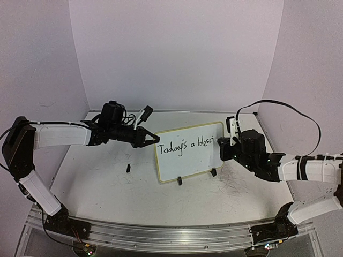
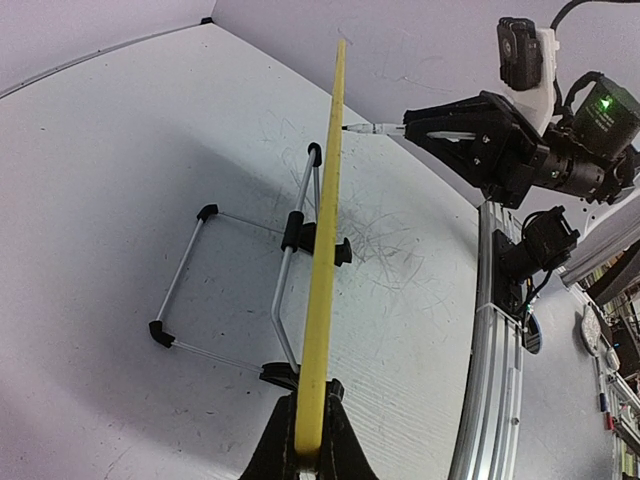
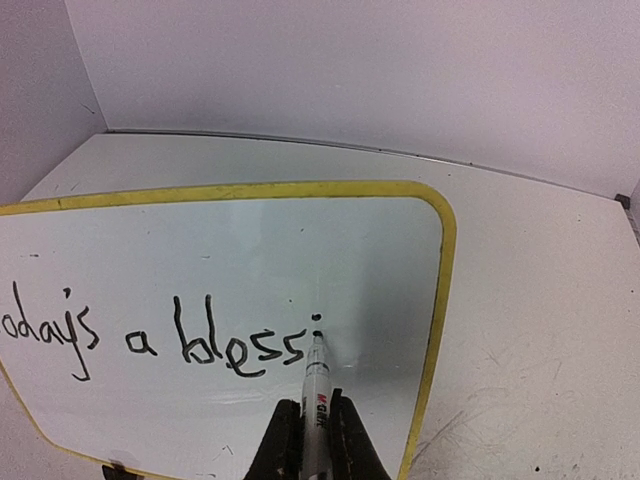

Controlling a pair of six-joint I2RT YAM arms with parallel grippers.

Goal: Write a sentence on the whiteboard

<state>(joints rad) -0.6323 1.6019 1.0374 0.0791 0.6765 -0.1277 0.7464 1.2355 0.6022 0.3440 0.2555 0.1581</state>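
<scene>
The whiteboard [image 1: 187, 155] stands upright mid-table on two black clip feet, yellow rim [image 3: 440, 290] showing. The sentence [image 1: 185, 145] reads "Today's a bless" plus a dot of an "i" [image 3: 235, 345]. My left gripper [image 1: 151, 138] is shut on the board's left edge; in the left wrist view the jaws clamp the yellow edge [image 2: 310, 440]. My right gripper [image 1: 228, 145] is shut on a white marker [image 3: 316, 385] whose black tip touches the board just below the dot, right of "bless". The right gripper also shows in the left wrist view [image 2: 440, 125].
A small black marker cap [image 1: 128, 168] lies on the table left of the board. The board's wire stand [image 2: 230, 290] sits behind it. Grey scribble marks [image 1: 236, 179] cover the tabletop by the right arm. Walls enclose the table on three sides.
</scene>
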